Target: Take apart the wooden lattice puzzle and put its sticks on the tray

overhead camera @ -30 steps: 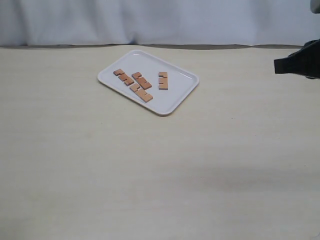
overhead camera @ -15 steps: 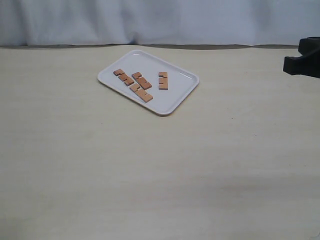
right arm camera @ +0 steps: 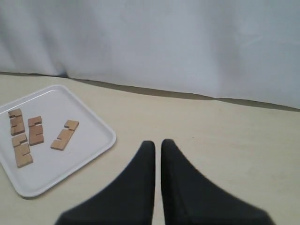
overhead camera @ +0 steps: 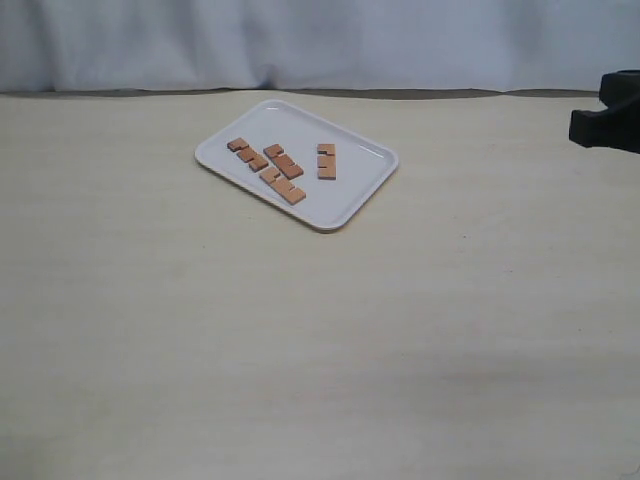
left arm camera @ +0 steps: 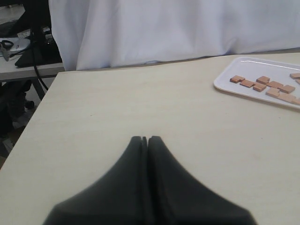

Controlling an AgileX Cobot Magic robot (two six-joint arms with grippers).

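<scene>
Sticks of reddish-brown wood: four short flat bars with square notches, laid singly on flat white rectangular plastic tray with rounded corners and low raised rim. None interlocked with another. Three grouped close together toward left part of tray in exterior view, roughly parallel; fourth set a little apart to their right; all well inside rim. Tray placed at an angle on far half of pale cream tabletop, before hanging white cloth backdrop. Black left gripper held over bare tabletop, well apart from tray, fingers pressed tight together on nothing. Black right gripper seen at right edge of exterior view, raised over far side of tabletop, well apart from tray, fingers drawn almost together with only a thin slit between, pinching nothing.
</scene>
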